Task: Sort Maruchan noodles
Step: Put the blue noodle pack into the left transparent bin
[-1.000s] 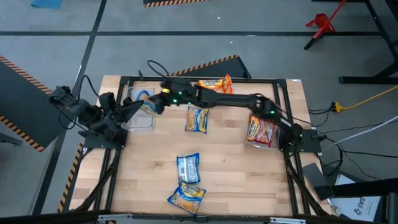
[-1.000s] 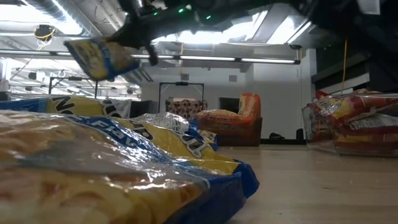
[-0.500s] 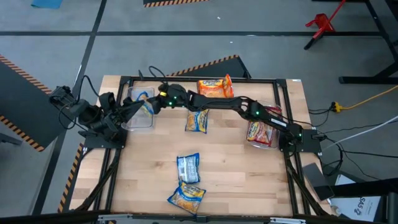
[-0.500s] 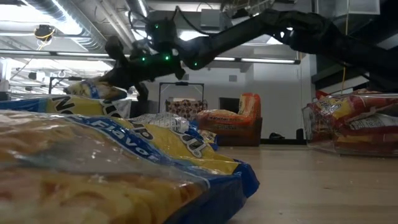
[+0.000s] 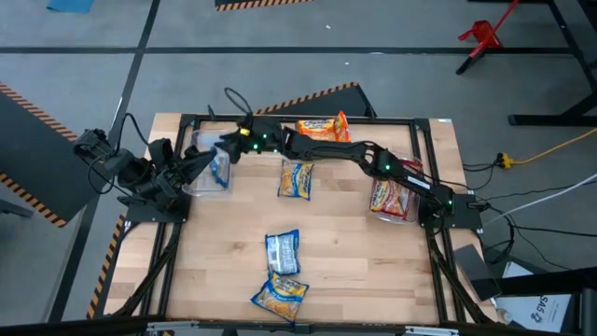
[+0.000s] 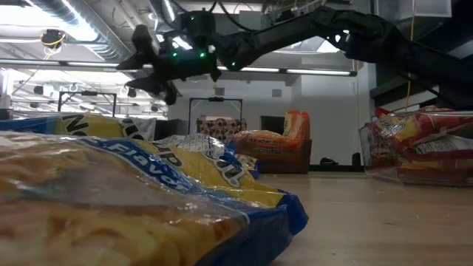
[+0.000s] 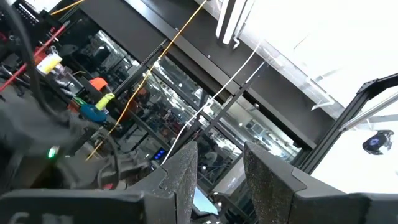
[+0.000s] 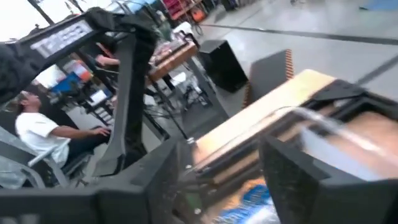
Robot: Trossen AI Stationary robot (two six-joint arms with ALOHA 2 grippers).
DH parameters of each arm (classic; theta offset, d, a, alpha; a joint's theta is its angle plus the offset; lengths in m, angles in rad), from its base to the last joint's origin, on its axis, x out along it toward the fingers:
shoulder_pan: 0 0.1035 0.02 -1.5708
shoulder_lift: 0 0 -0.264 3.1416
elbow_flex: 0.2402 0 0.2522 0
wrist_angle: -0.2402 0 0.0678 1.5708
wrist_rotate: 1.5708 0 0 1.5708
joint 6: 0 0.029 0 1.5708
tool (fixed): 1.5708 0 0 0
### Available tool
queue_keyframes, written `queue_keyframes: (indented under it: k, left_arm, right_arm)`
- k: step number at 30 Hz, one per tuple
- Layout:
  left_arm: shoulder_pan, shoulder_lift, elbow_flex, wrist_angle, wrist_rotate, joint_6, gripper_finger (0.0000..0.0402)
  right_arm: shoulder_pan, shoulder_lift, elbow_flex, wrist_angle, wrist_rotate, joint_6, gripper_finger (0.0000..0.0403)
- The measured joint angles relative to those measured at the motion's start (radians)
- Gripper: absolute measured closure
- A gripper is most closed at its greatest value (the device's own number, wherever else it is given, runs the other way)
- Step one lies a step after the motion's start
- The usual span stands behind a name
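Step in hand: release of a blue-and-yellow packet [image 5: 218, 166] into the clear bin [image 5: 209, 183] at the far left of the worktop [image 5: 354, 271].
Right hand [image 5: 229, 149]: reaches across over the bin; fingers [image 8: 292, 180] stand apart with nothing between them; the packet lies below, inside the bin.
Left hand [image 7: 217, 171]: parked at the worktop's left edge beside the bin, fingers part open, holding nothing.
Sorted stock: orange packets [image 5: 322, 127] at the far edge; red-and-silver packets [image 5: 392, 196] in the right-side bin.
Unsorted stock: three blue-and-yellow packets loose, one mid-worktop [image 5: 296, 179], two near the front edge [image 5: 282, 252].
Next move, in my judgement: lift clear of the bin wall, then travel to the mid-worktop packet, the nearest.
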Motion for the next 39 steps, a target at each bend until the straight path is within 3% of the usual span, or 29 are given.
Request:
queue_keyframes:
  k: [3,8,16,20,23,28,31,39]
  left_arm:
    - [0.0,-0.003,0.0,0.0,0.0,0.0,0.0276]
    - [0.0,-0.03,0.0,-0.089,-0.054,-0.002,0.0276]
    - [0.0,-0.068,0.0,-0.639,-0.438,-0.205,0.0276]
    - [0.034,-0.068,0.0,-0.915,-0.507,-0.371,0.0277]
    - [0.098,-0.068,0.0,-1.134,-0.441,-0.615,0.0282]
    - [0.255,-0.063,0.0,-1.452,-0.202,-0.905,0.0297]
    - [0.349,-0.044,0.0,-1.536,-0.075,-0.925,0.03]
    - [0.566,-0.002,0.0,-1.574,0.206,-0.867,0.0301]
  right_arm:
    - [-0.03,-0.05,0.001,-0.088,-0.021,-0.024,0.0181]
    - [-0.068,-0.155,0.004,-0.331,-0.067,-0.185,0.0174]
    - [-0.066,-0.32,0.002,-0.854,-0.016,-0.44,0.0174]
    - [-0.066,-0.396,0.001,-1.06,0.026,-0.478,0.0174]
    - [-0.066,-0.461,0.001,-1.177,0.037,-0.478,0.0174]
    - [-0.06,-0.548,0.002,-1.336,0.047,-0.461,0.0174]
    - [-0.048,-0.579,0.002,-1.411,0.07,-0.446,0.0174]
    - [0.016,-0.614,0.002,-1.523,0.162,-0.444,0.0174]
